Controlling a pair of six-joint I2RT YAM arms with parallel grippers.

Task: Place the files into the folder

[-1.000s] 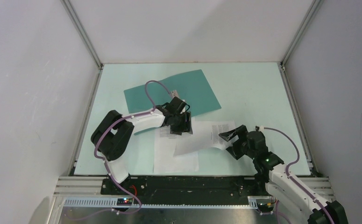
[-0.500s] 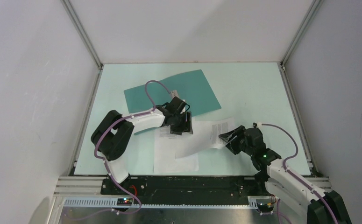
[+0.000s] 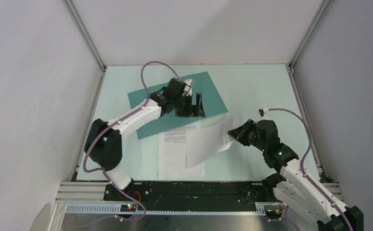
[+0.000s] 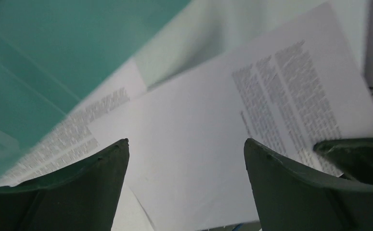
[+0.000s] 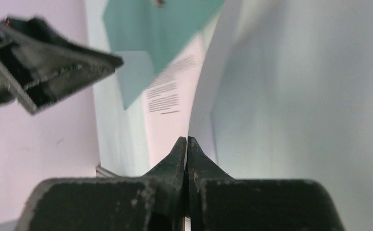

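My right gripper (image 3: 232,132) is pinched shut on the right-hand edge of the upper sheet (image 3: 206,144). In my right wrist view the two fingers (image 5: 177,159) meet tip to tip, with the thin white edge of the paper caught between them. That side of the sheet curls up off the table (image 3: 256,86), and the printed block near my grip tilts toward the camera above. The sheet's left part droops down across the right half of the lower sheet (image 3: 174,154).

The lower sheet lies flat near the front edge of the table, print side up, between my two arms. Its far edge sits right by the near edge of the folder (image 3: 208,89). I cannot tell whether the two overlap there.

The folder lies flat toward the far side of the table, turned at a slant. My left arm reaches across it and hides its middle.

My left gripper (image 3: 193,109) hangs above the folder's near edge with its jaws spread wide and nothing between them. In the left wrist view its two dark fingers (image 4: 78,192) stand far apart at the bottom of the frame. Between them I look down on both sheets, with the teal of the folder in the upper left corner. A dark tip of my right gripper shows at the right edge of that view, against the printed end of the upper sheet.
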